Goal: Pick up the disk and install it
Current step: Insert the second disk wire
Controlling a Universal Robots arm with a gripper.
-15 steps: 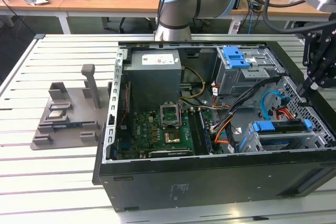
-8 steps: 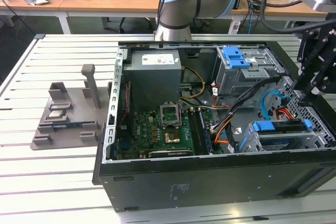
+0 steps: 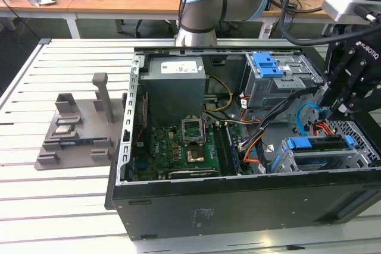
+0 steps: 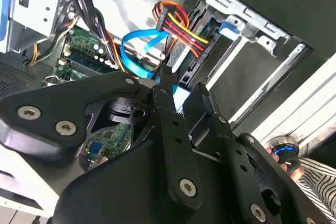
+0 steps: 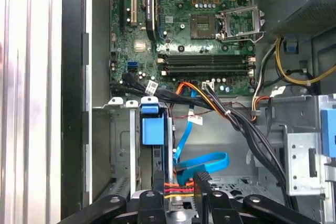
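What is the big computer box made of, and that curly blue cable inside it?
The computer box looks like painted black metal: flat, stiff, matte walls with bare grey sheet inside. The blue cable looks like bendy plastic: a smooth, flat ribbon that loops.

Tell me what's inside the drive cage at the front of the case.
In the exterior view the drive cage holds the disk in its blue carrier. The hand hangs just above, with the blue cable beside it. The bay below is hidden by the cage wall.
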